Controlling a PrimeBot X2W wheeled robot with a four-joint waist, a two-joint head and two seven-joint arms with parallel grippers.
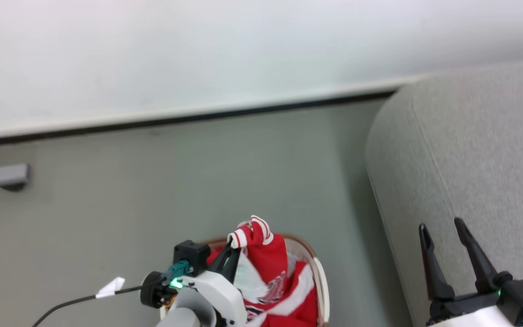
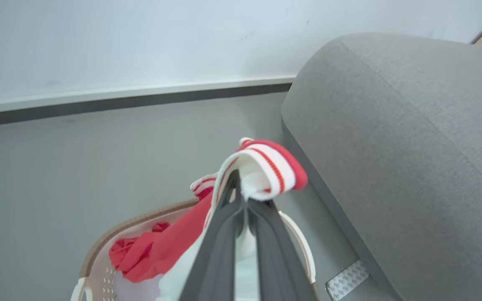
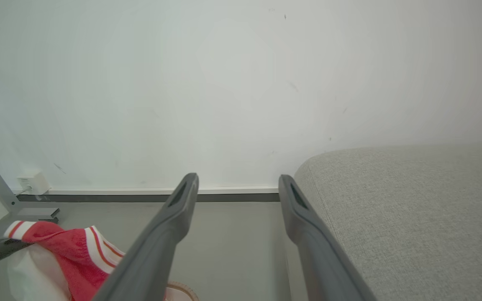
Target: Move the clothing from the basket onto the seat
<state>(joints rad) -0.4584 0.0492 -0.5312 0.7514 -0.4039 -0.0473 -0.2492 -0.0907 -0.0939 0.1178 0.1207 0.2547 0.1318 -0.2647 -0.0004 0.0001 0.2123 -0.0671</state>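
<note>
Red clothing with white striped trim (image 1: 268,268) is lifted out of the white basket (image 1: 321,277) at the bottom of the head view. My left gripper (image 1: 234,247) is shut on its ribbed red-and-white hem (image 2: 272,169), which folds over the fingertips. More red cloth (image 2: 140,255) lies inside the brown-rimmed basket (image 2: 140,219). The large grey seat (image 1: 470,172) stands to the right of the basket. My right gripper (image 1: 441,229) is open and holds nothing, over the seat's near edge. In the right wrist view the lifted garment (image 3: 63,248) hangs at the lower left.
A white wall and dark skirting (image 1: 175,119) run behind the grey floor. A grey table foot (image 1: 0,176) lies at the far left. A black cable with a white tag (image 1: 111,286) trails from my left wrist. A patterned floor tag (image 2: 347,279) lies by the seat's base.
</note>
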